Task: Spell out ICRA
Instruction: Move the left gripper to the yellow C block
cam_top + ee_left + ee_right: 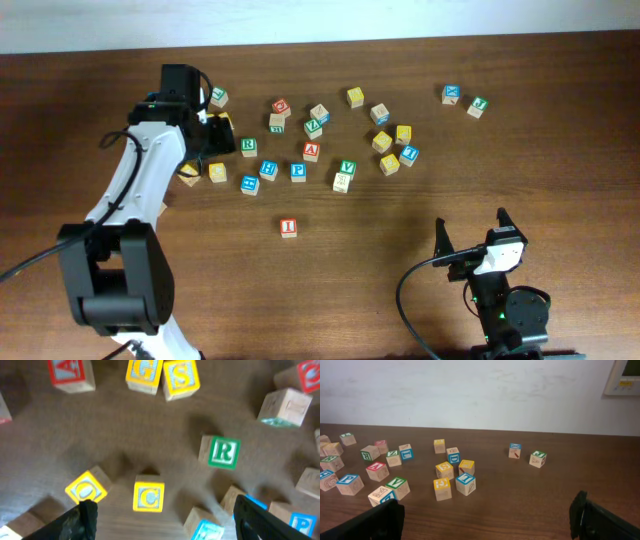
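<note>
hanging spread wide, the left gripper (165,512) is near the yellow wooden c cube (148,497), letter up and straight; right gripper (487,510) is spread wide too.

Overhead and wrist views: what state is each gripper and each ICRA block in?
left gripper, open, holding nothing, C block just ahead of it
right gripper, open, empty
I block, letter up, alone on the table
C block, lying free, not gripped
R block, lying free, letter up
A block, lying free, letter up
</note>
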`<action>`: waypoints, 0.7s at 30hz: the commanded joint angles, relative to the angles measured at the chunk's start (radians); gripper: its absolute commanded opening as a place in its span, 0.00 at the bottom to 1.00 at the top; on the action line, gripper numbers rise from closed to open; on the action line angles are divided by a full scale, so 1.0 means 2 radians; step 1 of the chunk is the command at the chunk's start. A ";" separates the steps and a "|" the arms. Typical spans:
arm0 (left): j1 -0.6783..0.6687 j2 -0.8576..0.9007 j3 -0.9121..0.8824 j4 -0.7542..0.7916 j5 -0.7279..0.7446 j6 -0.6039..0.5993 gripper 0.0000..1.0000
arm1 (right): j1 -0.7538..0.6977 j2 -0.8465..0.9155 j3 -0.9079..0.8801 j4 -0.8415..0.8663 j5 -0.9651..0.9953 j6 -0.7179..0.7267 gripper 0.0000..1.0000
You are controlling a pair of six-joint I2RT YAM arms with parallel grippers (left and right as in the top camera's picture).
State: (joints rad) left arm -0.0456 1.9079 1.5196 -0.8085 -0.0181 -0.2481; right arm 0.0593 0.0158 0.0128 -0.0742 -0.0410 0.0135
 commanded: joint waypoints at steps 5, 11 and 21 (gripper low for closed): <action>0.000 0.012 -0.002 -0.001 -0.002 0.010 0.78 | -0.004 -0.004 -0.004 -0.002 0.004 -0.003 0.98; -0.012 0.027 -0.002 -0.011 0.006 0.043 0.82 | -0.004 -0.004 -0.004 -0.002 0.004 -0.003 0.98; -0.021 0.036 -0.002 -0.015 -0.006 0.045 0.79 | -0.004 -0.004 -0.004 -0.002 0.004 -0.003 0.98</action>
State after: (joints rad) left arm -0.0906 1.9697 1.5196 -0.8341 -0.0185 -0.1749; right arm 0.0593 0.0158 0.0128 -0.0746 -0.0406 0.0132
